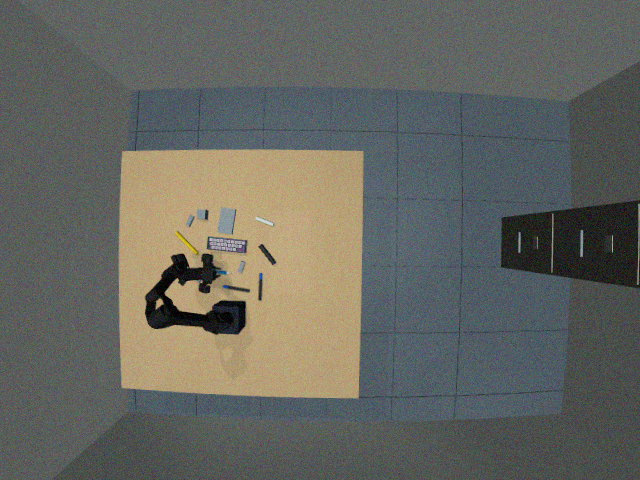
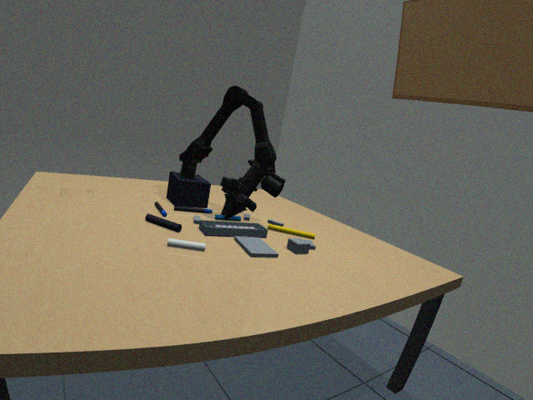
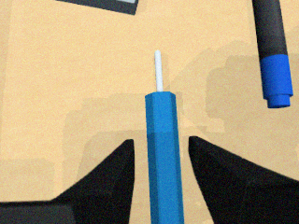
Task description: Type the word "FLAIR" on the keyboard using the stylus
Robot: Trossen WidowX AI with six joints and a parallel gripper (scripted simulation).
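The blue stylus (image 1: 221,272) (image 2: 235,218) (image 3: 163,117) lies on the desk, its thin white tip pointing away from the gripper in the wrist view. My gripper (image 1: 217,272) (image 2: 226,217) (image 3: 161,145) is open and low over the desk, with one finger on each side of the stylus. A gap shows between each finger and the stylus in the wrist view. The keyboard (image 1: 226,250) (image 2: 234,232) lies beside the stylus, with small keys whose letters are too small to read. The rear part of the stylus is hidden.
A blue-ended black marker (image 1: 238,288) (image 3: 276,75) lies near the stylus, another (image 1: 260,290) farther right. A small grey block (image 1: 241,266) lies beyond the tip. A yellow stick (image 1: 186,242), black cylinder (image 1: 267,254), white stick (image 1: 264,221), grey slab (image 1: 226,221) and other grey blocks surround the keyboard.
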